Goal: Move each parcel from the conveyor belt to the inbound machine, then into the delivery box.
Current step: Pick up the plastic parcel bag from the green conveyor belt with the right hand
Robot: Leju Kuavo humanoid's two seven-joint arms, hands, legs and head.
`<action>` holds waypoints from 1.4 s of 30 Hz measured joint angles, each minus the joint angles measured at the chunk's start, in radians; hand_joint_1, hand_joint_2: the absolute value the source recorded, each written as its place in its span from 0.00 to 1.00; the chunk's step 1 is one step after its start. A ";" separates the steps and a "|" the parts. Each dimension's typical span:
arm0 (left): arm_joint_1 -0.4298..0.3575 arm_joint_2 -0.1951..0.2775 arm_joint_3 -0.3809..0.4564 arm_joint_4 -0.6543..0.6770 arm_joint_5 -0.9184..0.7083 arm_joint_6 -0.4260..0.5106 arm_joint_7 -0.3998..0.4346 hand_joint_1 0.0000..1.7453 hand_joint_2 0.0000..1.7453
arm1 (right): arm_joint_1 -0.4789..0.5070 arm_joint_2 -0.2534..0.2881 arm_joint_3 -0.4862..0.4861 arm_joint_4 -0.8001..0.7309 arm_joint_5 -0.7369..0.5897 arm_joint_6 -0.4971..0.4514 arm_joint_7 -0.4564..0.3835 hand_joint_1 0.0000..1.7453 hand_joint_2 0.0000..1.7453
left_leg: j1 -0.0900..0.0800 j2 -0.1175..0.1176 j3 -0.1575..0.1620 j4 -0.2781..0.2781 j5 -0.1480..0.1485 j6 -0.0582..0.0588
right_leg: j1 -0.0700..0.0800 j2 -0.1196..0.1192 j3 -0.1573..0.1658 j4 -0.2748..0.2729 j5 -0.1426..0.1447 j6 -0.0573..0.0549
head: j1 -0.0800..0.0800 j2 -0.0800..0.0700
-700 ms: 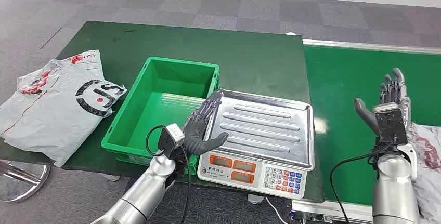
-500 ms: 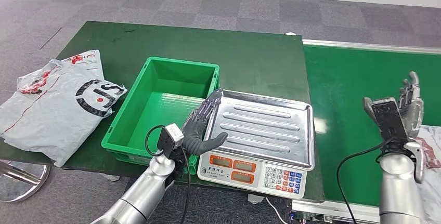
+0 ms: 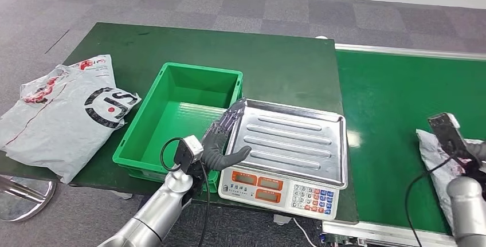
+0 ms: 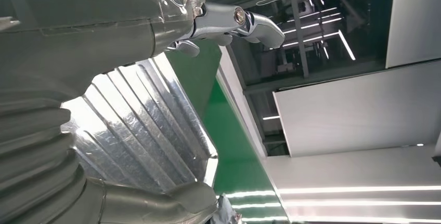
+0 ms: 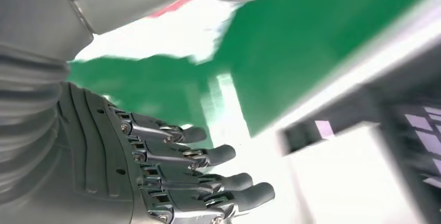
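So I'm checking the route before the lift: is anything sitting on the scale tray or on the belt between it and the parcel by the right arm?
Nothing lies on the scale's steel tray, but the left hand rests at its left edge. The belt between the tray and the parcel is bare.

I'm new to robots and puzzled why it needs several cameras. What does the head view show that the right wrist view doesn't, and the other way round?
Only the head view shows the green crate, the scale with the left hand resting at its tray's edge, and a grey mail bag lying on the table. Only the right wrist view shows the right hand up close, fingers spread and holding nothing. Both show the green belt and a pale parcel lying on it.
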 joint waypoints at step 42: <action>-0.080 -0.017 0.000 0.094 0.014 0.011 0.000 0.00 1.00 | 0.106 -0.214 0.035 0.324 0.158 0.610 0.056 1.00 1.00 | 0.000 0.002 0.002 0.000 -0.003 0.003 | 0.001 0.001 0.004 0.000 -0.002 0.002 | 0.000 0.000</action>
